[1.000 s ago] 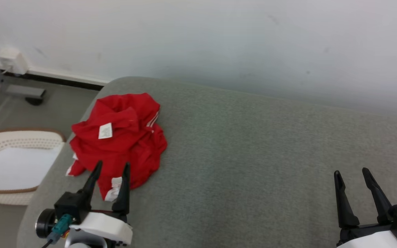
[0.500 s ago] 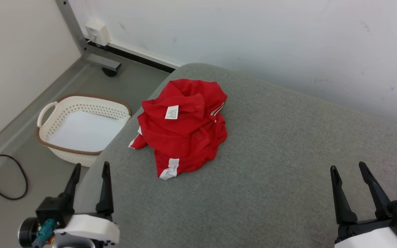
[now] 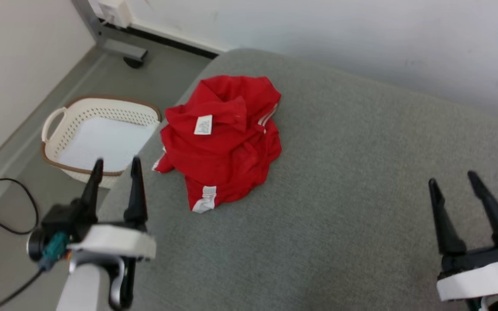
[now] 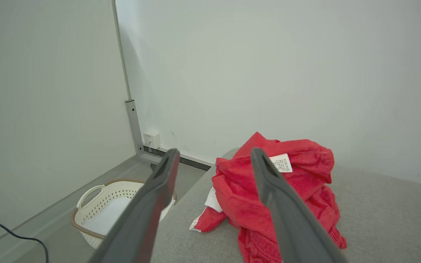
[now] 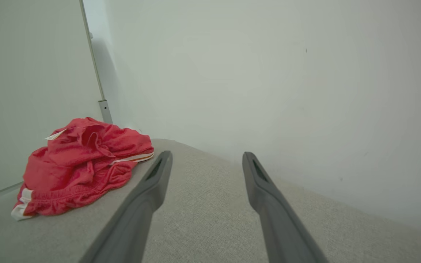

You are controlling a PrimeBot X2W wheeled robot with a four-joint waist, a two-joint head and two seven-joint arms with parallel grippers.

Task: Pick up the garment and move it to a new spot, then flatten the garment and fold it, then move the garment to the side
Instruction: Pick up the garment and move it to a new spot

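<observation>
Garment [image 3: 223,142]: red crumpled heap at left end of grey cushion [image 3: 339,181], same shape as before; only camera swung. Left gripper [image 3: 116,161] wide, empty, near heap, not touching. Right gripper [image 3: 453,177] wide, empty, well apart. Pick-up not started.

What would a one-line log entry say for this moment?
garment: crumpled on grey surface, untouched | left gripper: open | right gripper: open

Head view looks down; left wrist faces garment [image 3: 225,151], right wrist faces wall.
</observation>
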